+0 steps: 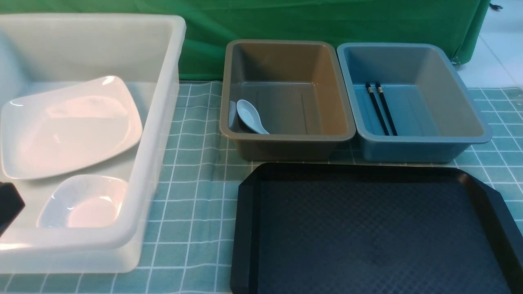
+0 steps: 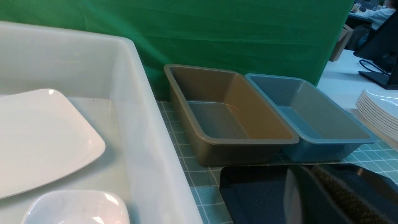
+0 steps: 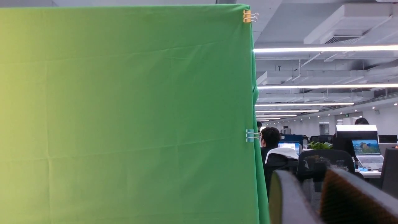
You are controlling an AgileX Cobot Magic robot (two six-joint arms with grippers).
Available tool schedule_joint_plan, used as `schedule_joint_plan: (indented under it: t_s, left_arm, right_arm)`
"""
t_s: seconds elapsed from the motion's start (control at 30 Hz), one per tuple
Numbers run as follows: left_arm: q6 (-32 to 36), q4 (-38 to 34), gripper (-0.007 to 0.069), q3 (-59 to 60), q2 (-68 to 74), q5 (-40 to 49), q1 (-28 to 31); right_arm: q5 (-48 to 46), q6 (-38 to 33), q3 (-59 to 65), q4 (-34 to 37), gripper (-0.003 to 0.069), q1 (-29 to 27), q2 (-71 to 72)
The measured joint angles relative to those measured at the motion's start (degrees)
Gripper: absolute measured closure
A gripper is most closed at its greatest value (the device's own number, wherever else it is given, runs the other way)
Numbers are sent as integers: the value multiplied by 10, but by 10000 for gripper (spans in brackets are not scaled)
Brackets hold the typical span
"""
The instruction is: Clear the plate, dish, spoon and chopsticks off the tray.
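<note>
The black tray (image 1: 367, 228) lies at the front right with nothing on it. The large white plate (image 1: 69, 126) leans inside the white tub (image 1: 163, 134), and the small white dish (image 1: 83, 202) sits in front of it. In the brown tub (image 1: 286, 98) lies the spoon (image 1: 250, 116). The two black chopsticks (image 1: 381, 108) rest in the blue tub (image 1: 412, 98). My left gripper (image 2: 306, 174) hangs shut and empty to the left of the tray, beside the white tub. My right gripper (image 3: 306, 179) is raised towards the green backdrop, open, nothing between its fingers.
A green-checked cloth (image 1: 196, 179) covers the table, with a green screen (image 1: 327, 20) behind the tubs. A stack of white plates (image 2: 377, 115) stands off to the right beyond the blue tub. A dark part of my left arm (image 1: 8, 206) shows at the front view's left edge.
</note>
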State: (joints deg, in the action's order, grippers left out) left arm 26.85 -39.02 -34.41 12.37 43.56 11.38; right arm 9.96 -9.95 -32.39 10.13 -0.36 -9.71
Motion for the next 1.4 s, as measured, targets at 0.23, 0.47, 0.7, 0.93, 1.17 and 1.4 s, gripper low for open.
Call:
schedule_joint_plan:
  t_s: [0.23,0.47,0.7,0.93,1.17,1.4]
  left_arm:
    - [0,3,615,0,0,0,0]
    - [-3,37,615,3,-12,-3,-4]
    - [-120,187,615,101,-31,-164,-82]
    - [-186,301,613,259,-91,-294,-106]
    - [-186,309,613,347,-123,-299,-102]
    - [-184,312,613,348,-123,-300,-102]
  right_arm:
    - [0,0,0,0,432,0,0]
    - [0,0,0,0,424,0,0]
    - [-1,0,0,0,421,0,0]
    - [-1,0,0,0,419,0,0]
    - [-1,0,0,0,418,0,0]
    - [-2,0,0,0,418,0,0]
